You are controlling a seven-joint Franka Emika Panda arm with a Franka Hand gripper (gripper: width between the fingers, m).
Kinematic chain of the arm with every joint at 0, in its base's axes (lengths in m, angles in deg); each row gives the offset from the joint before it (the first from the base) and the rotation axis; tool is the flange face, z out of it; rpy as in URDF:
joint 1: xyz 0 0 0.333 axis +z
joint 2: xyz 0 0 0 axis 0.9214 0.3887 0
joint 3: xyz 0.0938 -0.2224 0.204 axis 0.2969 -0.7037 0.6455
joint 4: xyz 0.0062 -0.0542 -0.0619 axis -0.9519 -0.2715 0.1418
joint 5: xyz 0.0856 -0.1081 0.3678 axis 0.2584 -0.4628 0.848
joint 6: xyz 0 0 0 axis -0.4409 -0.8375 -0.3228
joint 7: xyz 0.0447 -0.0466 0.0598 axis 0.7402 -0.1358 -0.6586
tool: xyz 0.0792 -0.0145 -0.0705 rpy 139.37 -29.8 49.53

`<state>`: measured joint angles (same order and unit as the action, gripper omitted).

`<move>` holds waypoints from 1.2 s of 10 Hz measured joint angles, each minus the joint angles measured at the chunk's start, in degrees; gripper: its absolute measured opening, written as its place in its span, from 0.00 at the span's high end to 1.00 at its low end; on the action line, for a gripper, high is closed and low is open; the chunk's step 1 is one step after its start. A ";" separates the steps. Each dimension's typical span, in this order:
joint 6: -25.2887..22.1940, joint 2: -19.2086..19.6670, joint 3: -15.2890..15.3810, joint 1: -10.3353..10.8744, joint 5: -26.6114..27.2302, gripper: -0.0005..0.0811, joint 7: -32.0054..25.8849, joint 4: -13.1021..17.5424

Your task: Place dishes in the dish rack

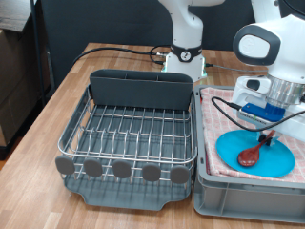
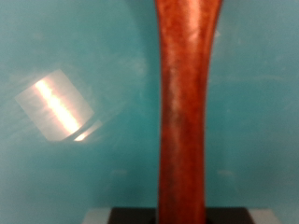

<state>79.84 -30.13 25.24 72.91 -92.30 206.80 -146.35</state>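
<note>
The dark-grey dish rack [image 1: 76, 119] with its silver wire grid holds no dishes. The light-blue plate [image 1: 229, 153] lies in the bin at the exterior view's right. The reddish-brown wooden spoon [image 1: 251, 157] rests its bowl on the plate, with its handle slanting up into my gripper [image 1: 270, 139]. In the wrist view the spoon handle [image 2: 184, 112] runs down the middle over the blue plate [image 2: 84, 56] and into the dark gripper [image 2: 177, 217], which is shut on it. The white mug is out of view.
The plate lies on a pink checked cloth [image 1: 214, 114] inside a grey bin [image 1: 248, 202] that stands right beside the rack. A tall grey caddy [image 1: 140, 89] stands at the rack's far end. The robot base [image 1: 186, 57] and cables lie beyond.
</note>
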 joint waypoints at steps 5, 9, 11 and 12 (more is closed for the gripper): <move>-4.99 -7.38 2.31 -1.56 9.93 0.88 -9.29 -1.35; -7.90 -14.09 2.28 -2.42 15.94 0.88 -16.78 -3.28; -8.66 -15.58 2.27 -2.41 16.76 0.88 -17.70 -4.35; -9.65 -15.62 1.94 -2.41 16.66 0.88 -14.24 -4.36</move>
<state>70.19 -45.75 27.18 70.50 -75.64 192.56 -150.71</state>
